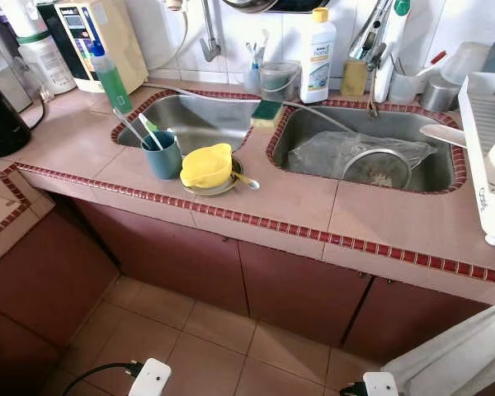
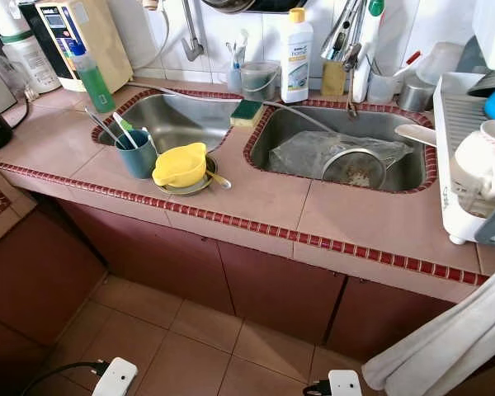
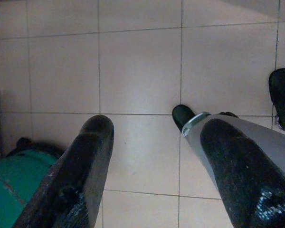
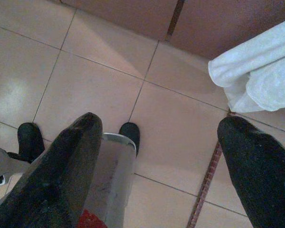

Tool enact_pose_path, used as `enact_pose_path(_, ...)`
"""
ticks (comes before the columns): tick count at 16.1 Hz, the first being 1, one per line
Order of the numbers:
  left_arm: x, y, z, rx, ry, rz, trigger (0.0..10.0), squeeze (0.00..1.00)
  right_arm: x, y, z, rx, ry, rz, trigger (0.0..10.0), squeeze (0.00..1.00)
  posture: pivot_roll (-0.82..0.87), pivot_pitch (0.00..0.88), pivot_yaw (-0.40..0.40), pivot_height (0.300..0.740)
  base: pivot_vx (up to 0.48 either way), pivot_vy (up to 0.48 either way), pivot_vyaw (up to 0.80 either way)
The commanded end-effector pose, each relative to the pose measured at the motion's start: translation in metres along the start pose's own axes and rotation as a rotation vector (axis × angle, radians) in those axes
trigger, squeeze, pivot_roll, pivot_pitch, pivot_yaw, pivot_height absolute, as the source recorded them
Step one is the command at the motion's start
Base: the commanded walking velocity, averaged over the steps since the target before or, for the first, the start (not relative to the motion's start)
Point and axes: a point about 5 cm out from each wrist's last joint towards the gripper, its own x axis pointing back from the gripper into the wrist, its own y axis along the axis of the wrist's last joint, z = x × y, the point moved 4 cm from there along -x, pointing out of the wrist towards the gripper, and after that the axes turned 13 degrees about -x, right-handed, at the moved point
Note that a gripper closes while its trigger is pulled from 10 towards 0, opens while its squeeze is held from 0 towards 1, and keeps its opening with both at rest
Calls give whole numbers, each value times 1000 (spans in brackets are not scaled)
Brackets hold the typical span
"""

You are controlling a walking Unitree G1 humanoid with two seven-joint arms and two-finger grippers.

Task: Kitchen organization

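A yellow jug (image 1: 206,166) lies on a small plate (image 1: 223,186) with a spoon (image 1: 247,181), on the tiled counter (image 1: 379,219) in front of the left of two steel sinks. Beside it stands a teal cup (image 1: 162,156) holding utensils. The right sink (image 1: 421,124) holds a clear plastic bag (image 1: 330,151) and a metal strainer (image 1: 375,168). A green sponge (image 1: 266,111) rests on the divider between the sinks. My left gripper (image 3: 154,126) and right gripper (image 4: 159,121) both hang open over the floor tiles, holding nothing.
A green soap bottle (image 1: 110,76) and white bottle (image 1: 318,58) stand behind the sinks. A white dish rack (image 2: 466,157) with a mug (image 2: 483,161) sits at the right. A black kettle (image 1: 0,120) is at the left. A white cloth (image 2: 445,346) hangs at the lower right.
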Motion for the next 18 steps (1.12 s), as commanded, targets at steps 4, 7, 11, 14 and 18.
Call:
enact_pose_path(4, -1, 23, 14, 245, 111, -137, 10000, 0, -6, 11, 18, 175, 134, 54, 10000, 0, 41, 0, -19, 740, 0, 0, 0)
enact_pose_path(7, -1, 25, 17, 186, 112, -130, 10000, 0, -9, 26, 25, 270, 152, 27, 10000, 0, 75, 0, -53, 740, 0, 0, 0)
enact_pose_path(11, 0, 24, 25, 187, 143, -111, 10000, 0, -14, 51, 37, 317, 166, -24, 10000, 0, 76, 0, -60, 740, 0, 0, 0)
enact_pose_path(14, 0, 23, 26, 171, 167, -99, 10000, 0, -14, 60, 46, 285, 177, -62, 10000, 0, 68, 0, -62, 740, 0, 0, 0)
enact_pose_path(18, -2, 22, 17, 202, 149, -100, 10000, 0, -12, 43, 39, 272, 180, -19, 10000, 0, 65, 0, -66, 740, 0, 0, 0)
